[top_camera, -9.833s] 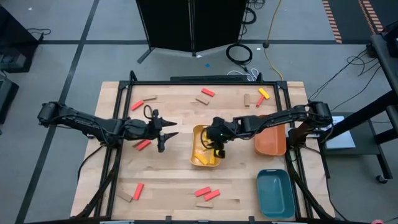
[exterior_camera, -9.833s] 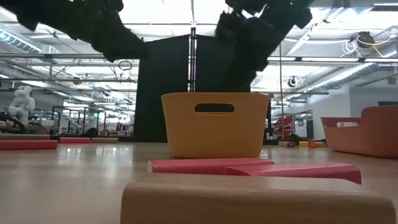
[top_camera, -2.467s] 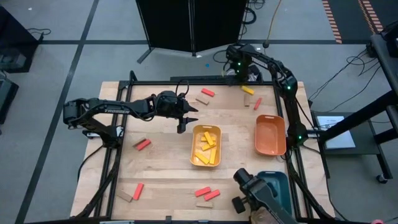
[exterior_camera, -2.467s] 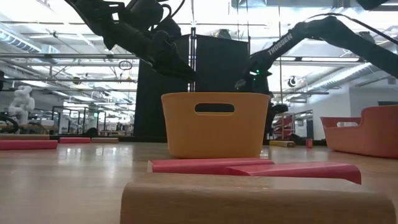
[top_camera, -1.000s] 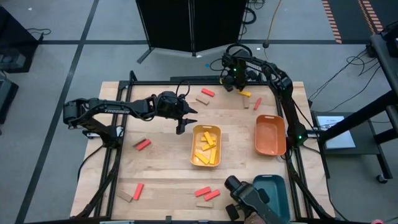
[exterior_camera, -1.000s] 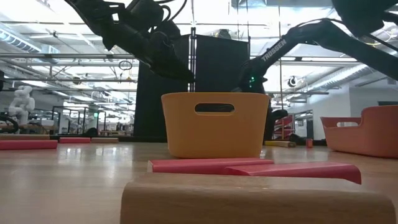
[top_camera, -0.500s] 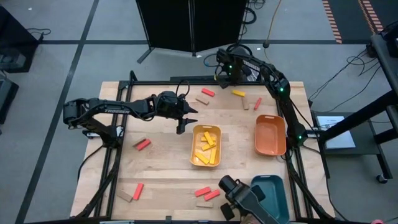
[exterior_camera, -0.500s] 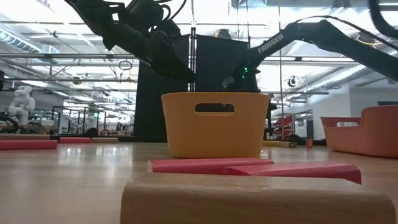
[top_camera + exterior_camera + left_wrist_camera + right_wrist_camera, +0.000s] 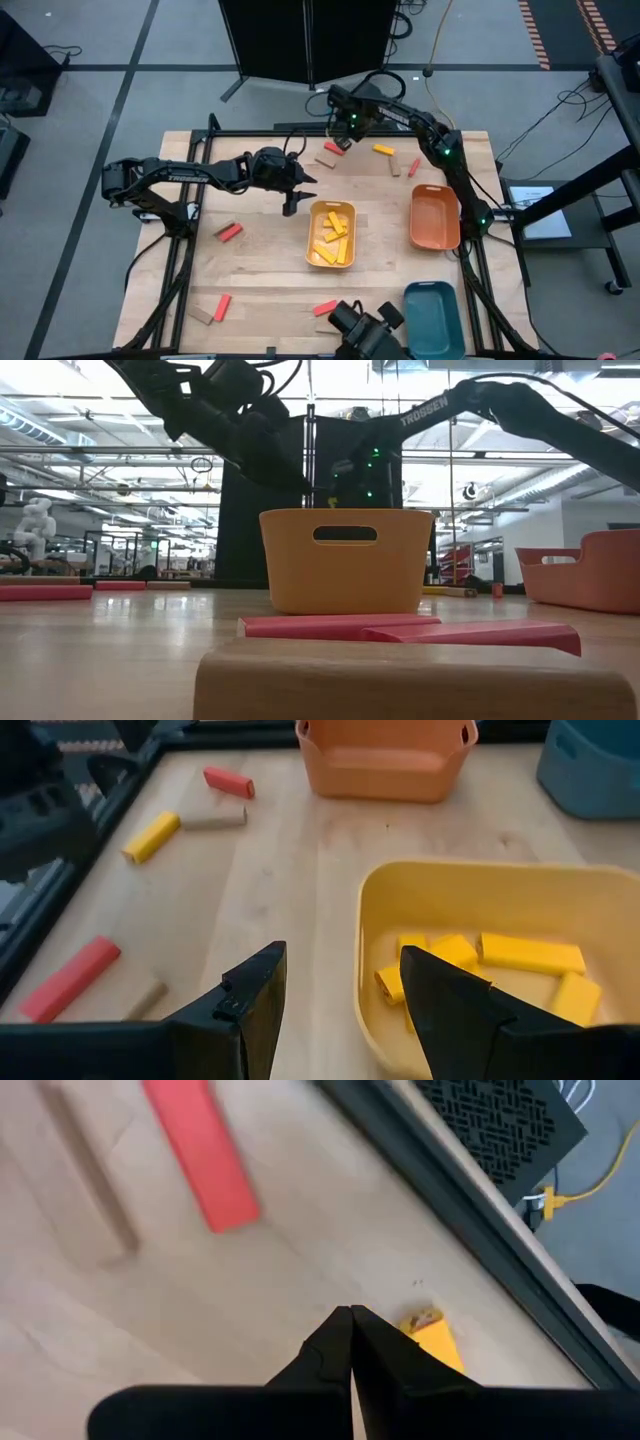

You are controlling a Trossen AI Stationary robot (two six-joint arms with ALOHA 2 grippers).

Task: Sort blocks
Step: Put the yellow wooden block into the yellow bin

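Note:
Small red, yellow and tan blocks lie flat about the table. Several yellow blocks (image 9: 530, 952) lie in the yellow tray (image 9: 312, 250). My left gripper (image 9: 293, 203) hangs open just left of the tray's far left corner, its fingers (image 9: 255, 995) above bare wood. My right gripper (image 9: 345, 133) is shut at the table's far edge, above the wood. A red block (image 9: 200, 1155) and a tan block (image 9: 85, 1180) lie just ahead of it. A small yellow piece (image 9: 430, 1338) lies close beside its fingertips; whether they touch it, I cannot tell.
An orange tray (image 9: 435, 217) stands at the right and a teal tray (image 9: 432, 310) at the near right. A yellow block (image 9: 383, 150) lies at the far side. More blocks lie at the left (image 9: 230, 232) and near side (image 9: 223, 305). A dark object (image 9: 365, 325) juts over the near edge.
My right gripper, still shut, has swung along the far edge toward the table's left, ending near the red block there. The dark object at the near edge has also moved left. My left arm has moved lower and to the right.

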